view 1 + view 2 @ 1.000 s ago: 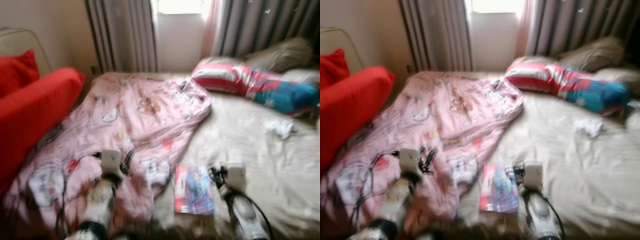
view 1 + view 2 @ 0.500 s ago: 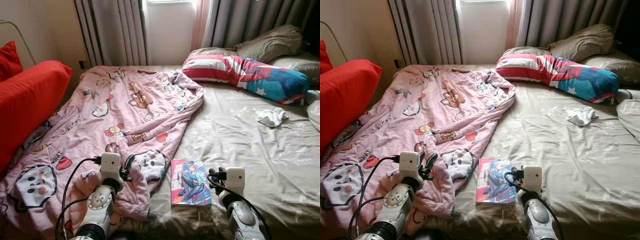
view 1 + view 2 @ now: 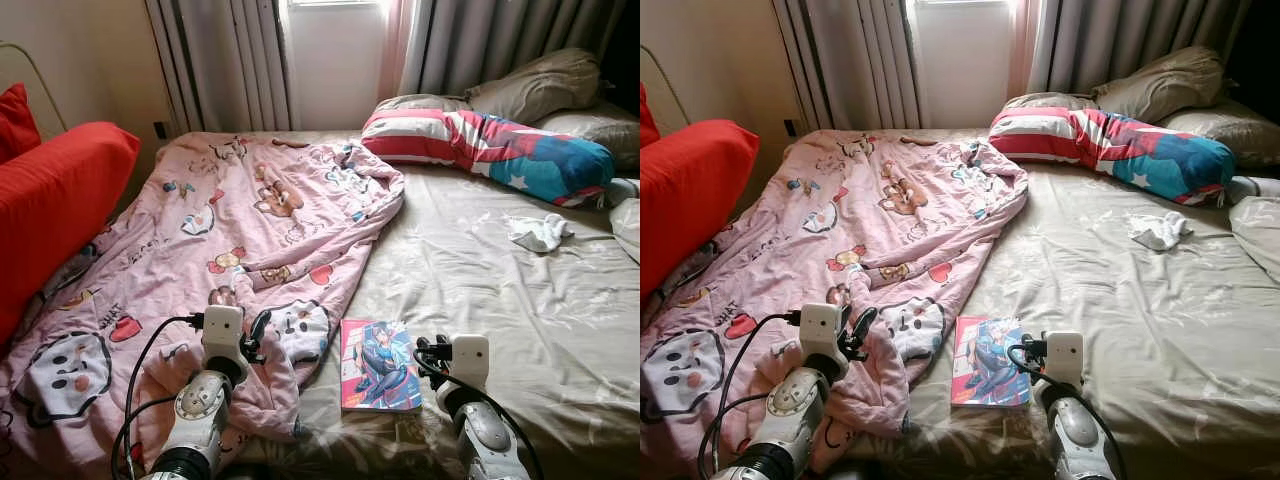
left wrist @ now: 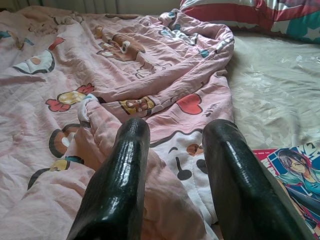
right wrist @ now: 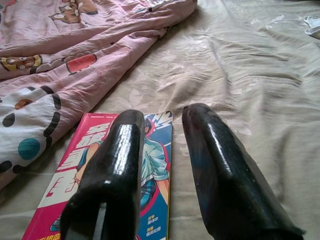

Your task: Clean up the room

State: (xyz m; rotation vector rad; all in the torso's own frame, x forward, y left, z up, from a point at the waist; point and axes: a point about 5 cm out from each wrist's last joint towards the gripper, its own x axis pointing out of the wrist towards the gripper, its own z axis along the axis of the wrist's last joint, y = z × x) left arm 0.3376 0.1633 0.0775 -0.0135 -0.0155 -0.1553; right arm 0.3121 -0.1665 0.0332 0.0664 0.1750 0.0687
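A pink cartoon-print blanket (image 3: 250,210) lies rumpled over the left half of the bed. A colourful comic book (image 3: 380,365) rests flat on the beige sheet (image 3: 500,290) near the bed's front edge, just beside the blanket's hem. A crumpled white cloth (image 3: 540,232) sits far right on the sheet. My left gripper (image 4: 175,130) hovers open over the blanket's front folds, nothing between its fingers. My right gripper (image 5: 164,117) is open too, low over the book's (image 5: 65,170) right side and the sheet.
A long striped red, white and blue pillow (image 3: 490,145) and beige pillows (image 3: 540,85) lie at the head of the bed. A red sofa cushion (image 3: 50,210) borders the bed on the left. Grey curtains (image 3: 220,60) flank the window behind.
The picture was blurred and shifted a second ago and is now sharp and steady, so the camera has settled. Both arms and the things on the bed keep their places.
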